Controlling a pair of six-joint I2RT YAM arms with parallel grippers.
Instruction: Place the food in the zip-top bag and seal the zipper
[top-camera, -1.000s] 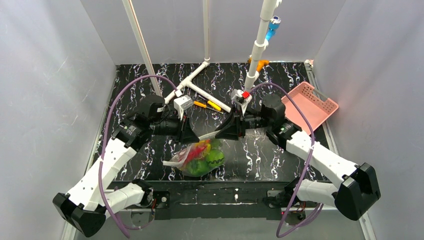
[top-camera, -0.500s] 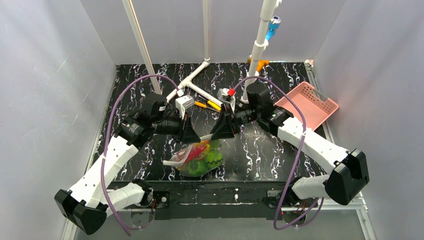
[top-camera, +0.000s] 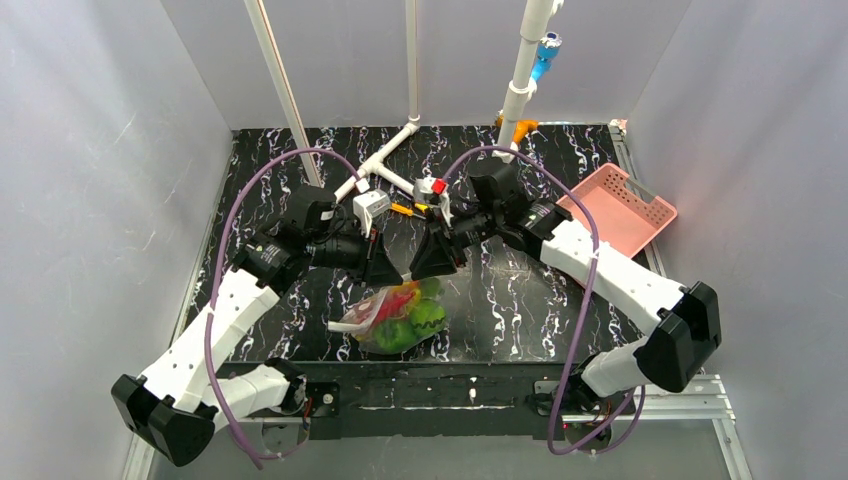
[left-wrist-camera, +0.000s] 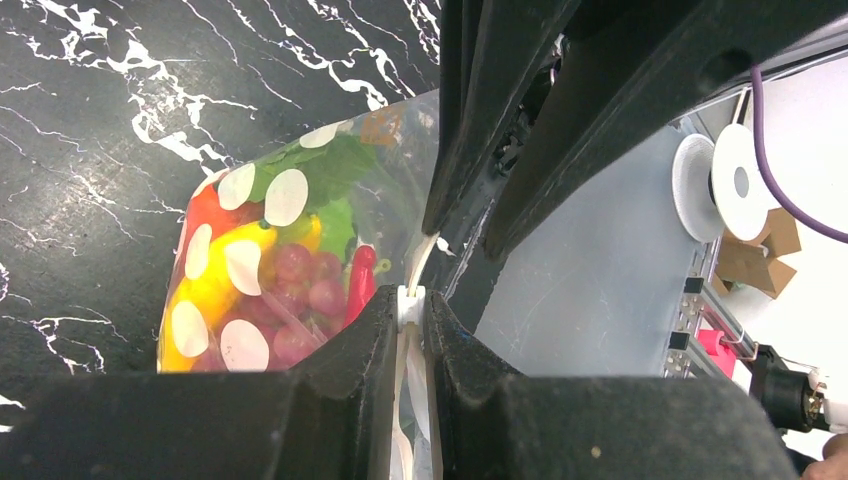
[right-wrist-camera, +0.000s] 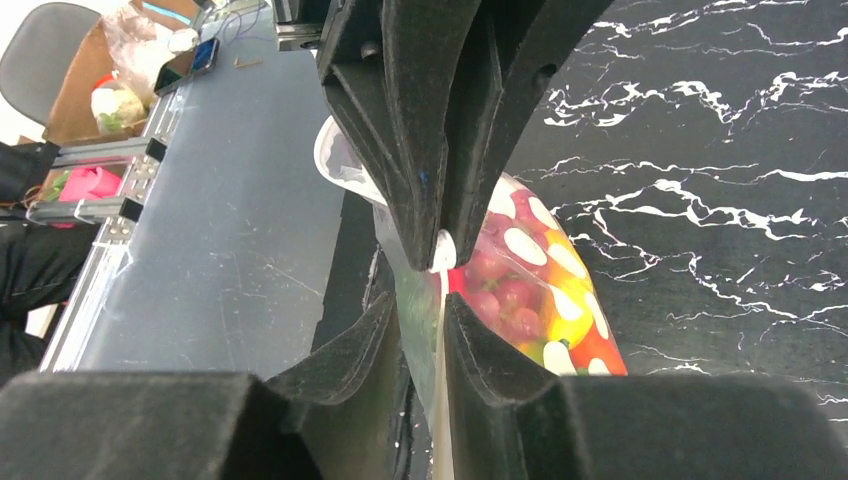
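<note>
Left wrist — dotted bag (left-wrist-camera: 285, 197) holds food (left-wrist-camera: 312, 278).

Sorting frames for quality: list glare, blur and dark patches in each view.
Top external: even light, sharp, faint sheen on the table. Left wrist: the left claw looms near-black and soft; the zip-top bag is crisp. Right wrist: the right claw is likewise dark, background upper left washed out.
</note>
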